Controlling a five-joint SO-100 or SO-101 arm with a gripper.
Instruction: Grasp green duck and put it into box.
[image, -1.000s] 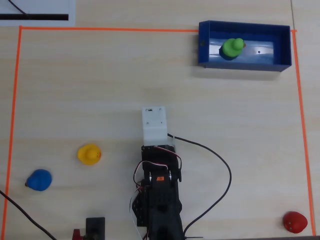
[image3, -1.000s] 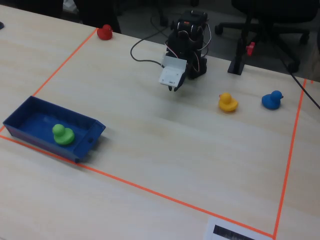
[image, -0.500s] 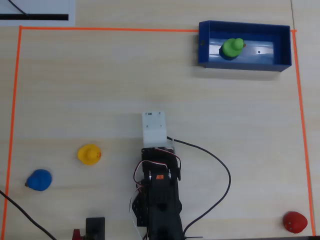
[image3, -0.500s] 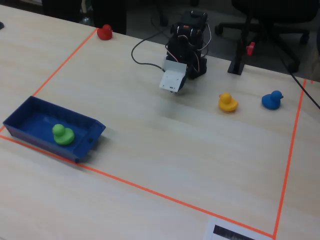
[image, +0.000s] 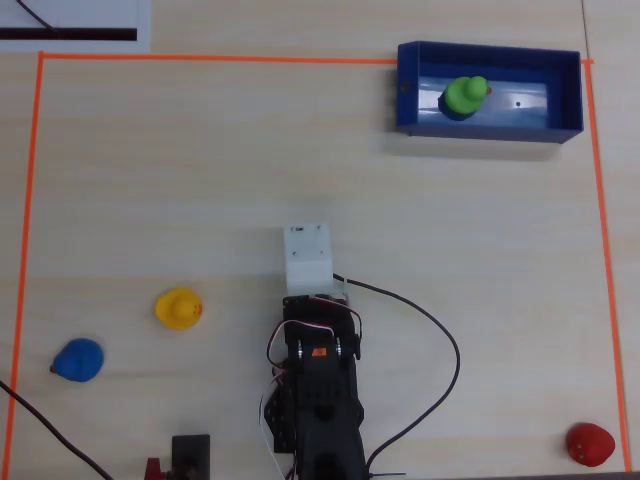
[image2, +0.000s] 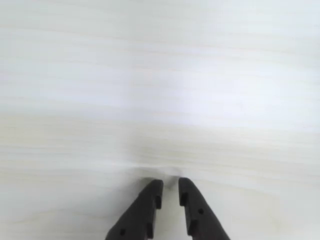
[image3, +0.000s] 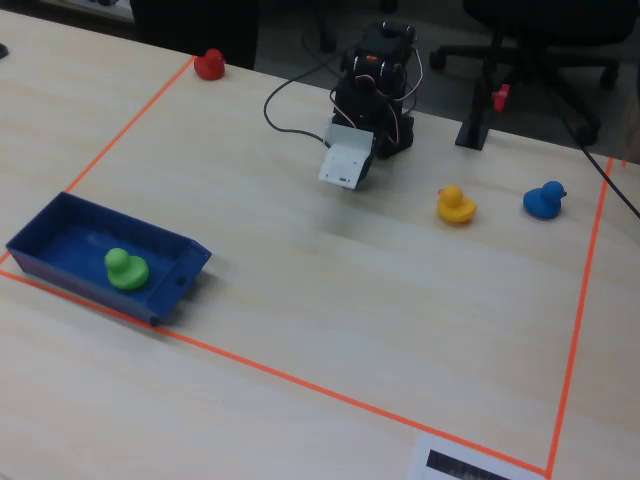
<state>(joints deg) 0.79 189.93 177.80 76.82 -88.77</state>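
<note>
Over in the far corner of the taped-off area, the green duck (image: 465, 94) is sitting upright inside the box (image: 489, 128), toward its left end in the overhead view, so that part looks done. The arm (image: 317, 395) is folded back near its base, well apart from the box, with its white camera block (image: 307, 258) sticking out over bare table (image: 200, 170). The wrist view shows the jaws nearly closed, just a thin gap, gripping nothing. The yellow duck (image: 179, 308) and blue duck (image: 77, 360) sit near each other left of the arm, and the red duck (image: 589, 443) is alone in the lower right corner.
</note>
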